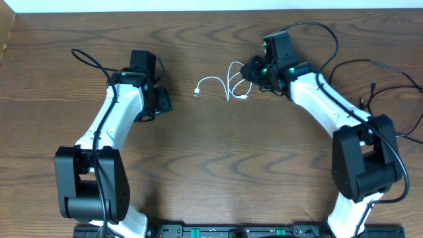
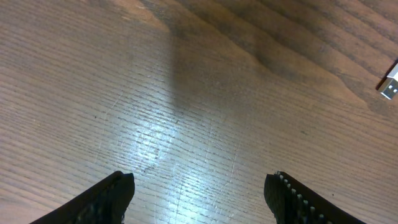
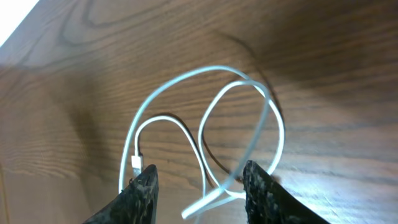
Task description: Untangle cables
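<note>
My left gripper [image 1: 162,100] hangs over bare table [image 1: 218,152] with its fingers spread wide and nothing between them. From my left wrist, only wood grain shows under the fingertips [image 2: 115,190], and a small white plug [image 2: 388,87] sits far off at 2 o'clock. From overhead that plug [image 1: 197,92] lies at 3 o'clock from my left gripper and apart from it. It is the near end of the white cable [image 1: 213,80], which lies at 12 o'clock from the table's middle, between my two grippers. The cable arcs toward 3 o'clock and curls into small crossing loops under my right gripper [image 1: 250,71]. From my right wrist, my right fingers [image 3: 140,193] stand partly spread and pinch nothing. The white cable [image 3: 186,81] loops on the wood ahead at 12 o'clock, one strand crosses just by the 3 o'clock finger, and a loose end [image 3: 202,205] lies in the gap. The plug [image 3: 135,165] my left wrist sees rests just beside the 9 o'clock finger. The black cable [image 1: 374,86] lies well apart at 3 o'clock, beyond my right arm [image 1: 330,106]. That arm stands between the black cable and the white one.
</note>
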Robot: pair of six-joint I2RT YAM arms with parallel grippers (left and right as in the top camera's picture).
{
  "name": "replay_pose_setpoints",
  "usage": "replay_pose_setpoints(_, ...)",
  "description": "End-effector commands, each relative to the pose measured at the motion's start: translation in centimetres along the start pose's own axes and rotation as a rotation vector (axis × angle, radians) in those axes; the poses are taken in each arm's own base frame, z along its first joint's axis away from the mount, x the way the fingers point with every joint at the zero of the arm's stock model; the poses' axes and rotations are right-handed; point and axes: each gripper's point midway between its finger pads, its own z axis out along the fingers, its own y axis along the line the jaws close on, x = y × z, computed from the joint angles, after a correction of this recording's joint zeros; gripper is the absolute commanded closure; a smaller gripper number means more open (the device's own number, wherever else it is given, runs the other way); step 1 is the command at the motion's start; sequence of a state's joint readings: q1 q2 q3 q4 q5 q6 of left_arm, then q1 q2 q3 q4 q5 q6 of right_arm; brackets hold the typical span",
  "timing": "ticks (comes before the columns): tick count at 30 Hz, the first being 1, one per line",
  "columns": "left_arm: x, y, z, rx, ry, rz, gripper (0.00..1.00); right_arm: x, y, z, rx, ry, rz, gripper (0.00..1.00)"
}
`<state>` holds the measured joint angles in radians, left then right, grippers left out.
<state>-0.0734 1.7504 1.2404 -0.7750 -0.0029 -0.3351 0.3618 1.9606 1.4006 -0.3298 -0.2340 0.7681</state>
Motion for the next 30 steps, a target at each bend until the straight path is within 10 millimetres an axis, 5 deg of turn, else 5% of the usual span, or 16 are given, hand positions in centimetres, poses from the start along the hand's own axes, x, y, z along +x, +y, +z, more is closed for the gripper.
replay_pose_setpoints(1,-0.4,0.2,-0.7,0.002,-0.022,0.003,0.28,1.0,-0.3,1.6,0.031,0.011,0.061,0.62)
replay_pose_setpoints(12,-0.4,0.1,-0.7,0.002,-0.022,0.003,0.27,1.1,-0.9,2.0,0.057,0.006,0.064,0.63)
replay_pose_setpoints(18,-0.4,0.2,-0.7,0.002,-0.022,0.003,0.27,0.8,-1.1,2.0,0.075,-0.019,0.059,0.78)
replay_pose_setpoints(30,-0.4,0.2,-0.7,0.002,-0.021,0.003,0.27,1.7,-1.9,3.2,0.099,0.005,0.097,0.75)
